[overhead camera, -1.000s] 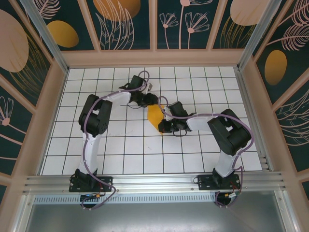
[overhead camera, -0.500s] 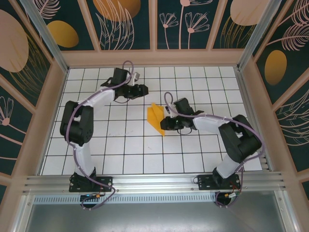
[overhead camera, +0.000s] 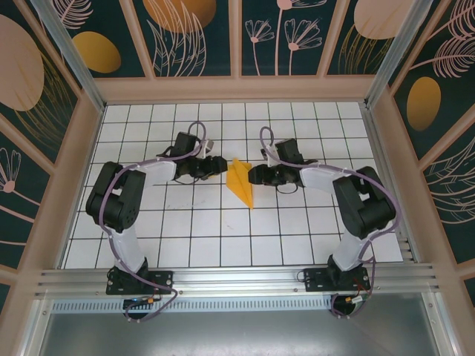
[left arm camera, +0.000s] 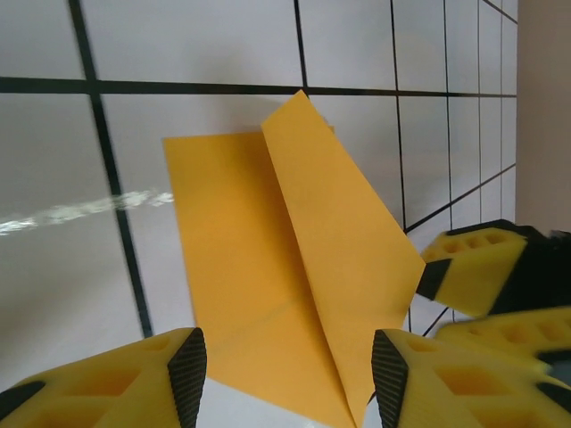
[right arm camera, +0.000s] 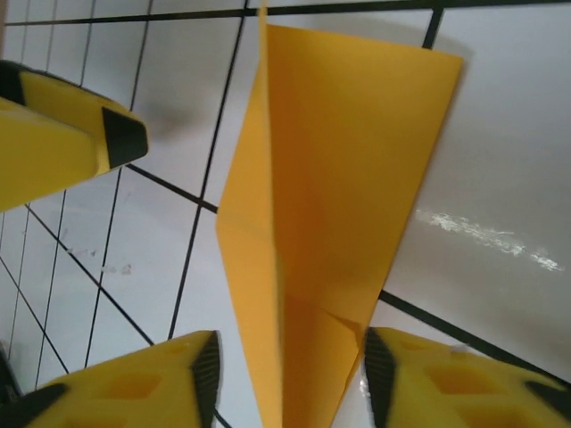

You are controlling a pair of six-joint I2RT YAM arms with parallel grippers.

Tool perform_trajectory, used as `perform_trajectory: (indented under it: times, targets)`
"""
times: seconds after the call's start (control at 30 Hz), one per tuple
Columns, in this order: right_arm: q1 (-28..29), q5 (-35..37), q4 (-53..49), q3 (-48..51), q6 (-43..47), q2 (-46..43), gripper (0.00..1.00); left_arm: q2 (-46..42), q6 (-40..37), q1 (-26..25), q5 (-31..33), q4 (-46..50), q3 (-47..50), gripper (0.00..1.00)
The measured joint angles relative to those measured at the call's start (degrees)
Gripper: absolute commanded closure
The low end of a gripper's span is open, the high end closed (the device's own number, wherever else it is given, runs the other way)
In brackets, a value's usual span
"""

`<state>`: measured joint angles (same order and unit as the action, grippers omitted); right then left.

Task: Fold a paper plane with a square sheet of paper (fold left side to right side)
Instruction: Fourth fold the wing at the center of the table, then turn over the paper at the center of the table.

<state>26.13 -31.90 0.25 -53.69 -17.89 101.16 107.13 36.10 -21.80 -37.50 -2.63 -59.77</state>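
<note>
Left pincer (overhead camera: 217, 167) sits at the paper plane's (overhead camera: 240, 181) nine o'clock, right pincer (overhead camera: 257, 175) at three, both parted and gripping nothing; the arms bend inward, low over the table (overhead camera: 185, 230).

paper plane (overhead camera: 240, 182): matt creased paper; table (overhead camera: 185, 222): glossy smooth white surface

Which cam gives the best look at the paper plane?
Left wrist: the paper plane is large, centre crease and both wings clear. Right wrist shows it close but foreshortened, tip cropped. Top external shows the whole outline, small.
</note>
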Motion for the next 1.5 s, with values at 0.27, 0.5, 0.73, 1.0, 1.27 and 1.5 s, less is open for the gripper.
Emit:
perform_trajectory:
  times: [0.27, 0.5, 0.73, 1.0, 1.27, 1.5]
  targets:
    - [0.0, 2.2, -0.3, -1.0, -0.3, 3.4, 0.75, 4.0, 1.3, -2.3, -0.2, -1.5, -2.6, 0.44]
    - [-0.3, 4.3, -0.7, -1.3, -0.2, 3.9, 0.78, 7.5, 1.9, -3.5, -0.2, -1.5, -6.6, 0.45]
    - [-0.3, 4.9, -0.7, -1.3, -0.2, 3.9, 0.77, 10.9, 2.8, -5.0, -0.2, -1.5, -11.0, 0.50]
    - [-0.3, 5.5, -0.8, -1.3, -0.2, 3.9, 0.74, 13.7, 3.9, -5.8, -0.9, -1.4, -14.4, 0.74]
    - [-0.3, 10.1, -3.8, -1.0, -0.2, -0.7, 0.61, 13.7, 4.7, -5.9, -0.8, -1.3, -14.6, 0.85]
    - [5.0, 21.9, -6.7, 0.3, -0.3, -12.2, 0.52, 12.0, 6.7, -5.9, 0.5, -0.2, -14.6, 0.87]
